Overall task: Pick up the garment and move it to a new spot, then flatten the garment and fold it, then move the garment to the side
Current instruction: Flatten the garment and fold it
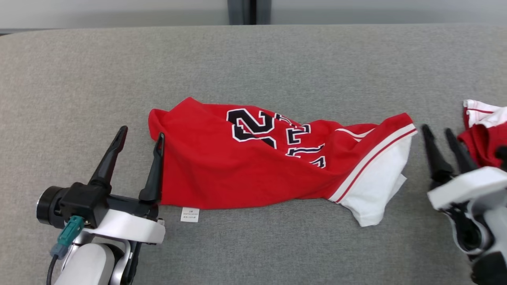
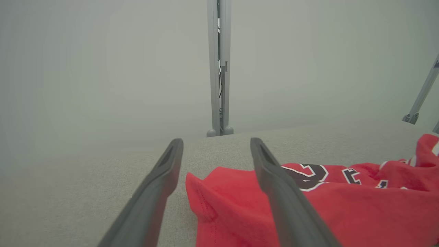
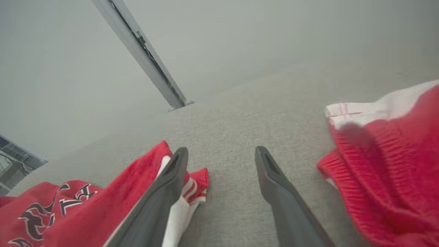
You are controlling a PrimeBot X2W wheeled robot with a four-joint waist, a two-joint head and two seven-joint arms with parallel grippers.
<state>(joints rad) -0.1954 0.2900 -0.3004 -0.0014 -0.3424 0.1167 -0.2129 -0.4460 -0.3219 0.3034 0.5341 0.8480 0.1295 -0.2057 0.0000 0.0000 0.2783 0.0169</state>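
Folds mark the red jersey (image 1: 237, 178), which lies in the middle of the head view on the grey fabric surface (image 1: 253, 59), its black numerals outlined in white bunched up near its upper middle. We read its long axis as running left to right across the frame. It has a red hem end at the left, a white sleeve (image 1: 376, 194) with red-and-white striped trim at the right, and a small white care label (image 1: 189, 214) poking out along its lower edge.

The left gripper (image 1: 141, 132) sits at the lower left with its fingers spread and nothing between them. Its inner finger overlaps the jersey's left edge, and in the left wrist view the hem corner lies partly in the gap between the fingers. We cannot tell whether that finger touches the cloth. The right gripper (image 1: 437, 129), at the right of the frame, is likewise spread and empty, just beside the striped sleeve end, with a strip of bare grey between them. Beyond it, at the right edge, lie the red shorts (image 1: 485, 136) with white trim, apart from the jersey.

So the jersey lies inward of both grippers, one at each end of its long axis, the left one nearer. We judge that the pick-up is not yet made, and that the right gripper must reach left, away from the shorts.
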